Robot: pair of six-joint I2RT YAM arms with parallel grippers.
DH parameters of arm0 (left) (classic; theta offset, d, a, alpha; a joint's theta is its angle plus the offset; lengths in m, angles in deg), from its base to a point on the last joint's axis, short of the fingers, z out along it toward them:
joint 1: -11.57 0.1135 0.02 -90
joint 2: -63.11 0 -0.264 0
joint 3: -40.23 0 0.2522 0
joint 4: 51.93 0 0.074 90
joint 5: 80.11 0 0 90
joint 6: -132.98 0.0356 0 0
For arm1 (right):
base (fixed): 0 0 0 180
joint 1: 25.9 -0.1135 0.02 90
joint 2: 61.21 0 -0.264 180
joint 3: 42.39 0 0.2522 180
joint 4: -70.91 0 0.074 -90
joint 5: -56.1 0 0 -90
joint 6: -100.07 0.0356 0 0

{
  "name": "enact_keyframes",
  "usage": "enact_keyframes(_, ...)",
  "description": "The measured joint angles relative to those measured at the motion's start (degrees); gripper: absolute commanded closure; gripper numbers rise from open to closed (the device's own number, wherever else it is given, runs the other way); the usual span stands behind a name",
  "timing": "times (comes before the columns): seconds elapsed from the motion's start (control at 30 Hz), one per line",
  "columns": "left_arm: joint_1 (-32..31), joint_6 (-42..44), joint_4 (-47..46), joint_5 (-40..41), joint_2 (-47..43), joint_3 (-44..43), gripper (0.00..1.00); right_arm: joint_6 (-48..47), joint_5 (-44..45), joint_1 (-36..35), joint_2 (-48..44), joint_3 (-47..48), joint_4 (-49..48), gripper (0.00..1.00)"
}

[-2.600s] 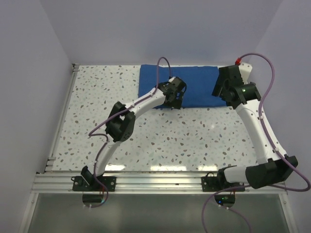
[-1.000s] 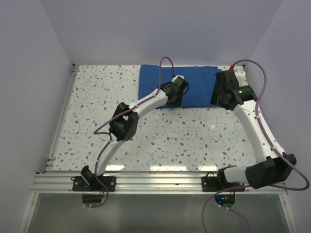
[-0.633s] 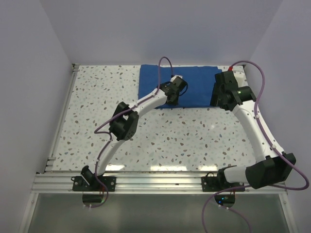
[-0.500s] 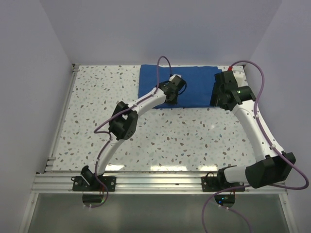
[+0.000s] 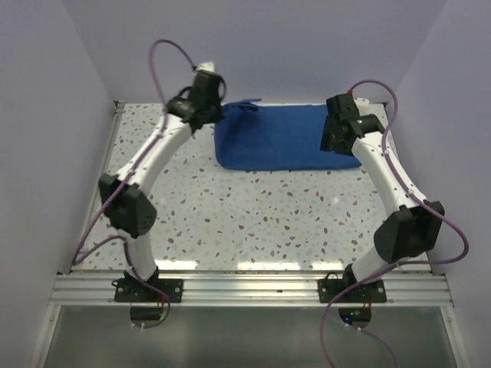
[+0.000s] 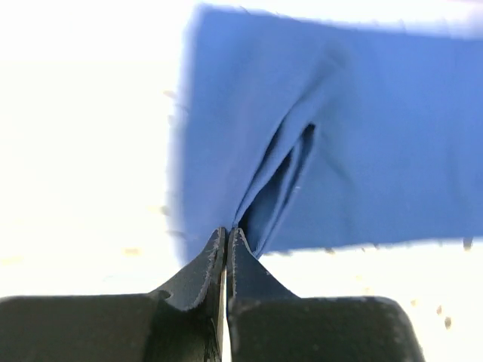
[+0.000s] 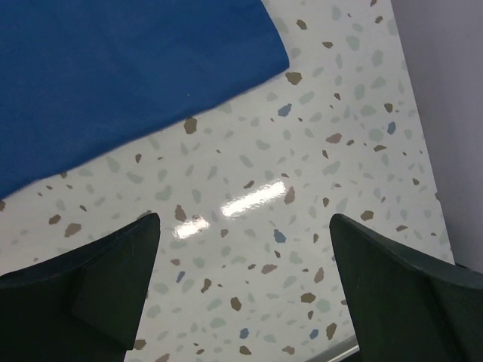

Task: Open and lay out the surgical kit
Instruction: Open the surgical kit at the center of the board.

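The royal-blue cloth wrap (image 5: pixel 280 138) lay folded as a wide rectangle at the far edge of the table (image 5: pixel 253 211), roughly central and reaching toward the right side. Its main body rested flat on the speckled surface. At its far left corner the fabric was drawn up into a small peak, and in the left wrist view a ridge of cloth with a dark, narrow fold ran from the middle of the wrap down to the fingertips.

The left end effector (image 6: pixel 226 237) was closed, its two dark fingers (image 6: pixel 200 271) pressed together and pinching that pulled-up fold of the blue cloth at their tips. In the overhead view the left arm stretched high toward the far left corner of the table, its wrist raised above the wrap's left end, with a purple cable (image 5: pixel 157 54) looping above it.

The right end effector (image 7: pixel 243 222) stood open, fingers spread wide and holding nothing. It hung over bare table just beside the wrap's right end; the right wrist view showed a rounded corner of the cloth at upper left and speckled tabletop between the fingers.

An aluminium rail (image 5: pixel 245 285) ran along the near edge, carrying both arm bases.
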Motion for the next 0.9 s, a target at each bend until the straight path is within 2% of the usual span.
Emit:
enact_keyframes(0.03,3.7,0.0,-0.1,0.4,-5.4,2.6,0.80,0.2,-0.4,0.0,1.7,1.7,-0.5,0.01)
enact_keyframes(0.1,11.1,0.3,-1.5,1.6,-14.2,8.3,0.67,0.7,-1.4,0.0,5.2,5.0,-1.0,0.01)
enact_keyframes(0.13,15.6,0.5,-2.3,3.3,-18.7,12.0,0.53,0.9,-1.9,0.0,7.0,7.0,-1.2,0.01)
enact_keyframes(0.17,19.6,0.8,-2.5,4.8,-22.7,15.5,0.03,1.0,-2.2,0.0,8.7,8.6,-1.6,0.01)
enact_keyframes(0.23,25.1,0.5,-3.2,7.0,-28.7,23.0,0.00,1.2,-3.1,-0.1,11.9,11.4,-1.9,0.01)
enact_keyframes(0.3,27.7,0.4,-2.5,7.2,-31.6,29.9,0.00,1.1,-3.4,-0.1,14.6,13.6,-2.2,0.01)
enact_keyframes(0.53,29.1,1.5,0.0,3.9,-28.8,42.5,0.00,0.0,-5.2,0.4,25.7,23.7,-4.4,0.01)
enact_keyframes(0.7,29.1,3.6,-2.1,-1.0,-29.0,42.8,0.01,-0.7,-8.1,1.7,32.6,31.6,-7.4,0.01)
enact_keyframes(0.9,29.1,4.6,-3.3,-5.8,-25.8,35.3,0.06,-1.1,-10.6,5.3,39.0,40.1,-10.3,0.01)
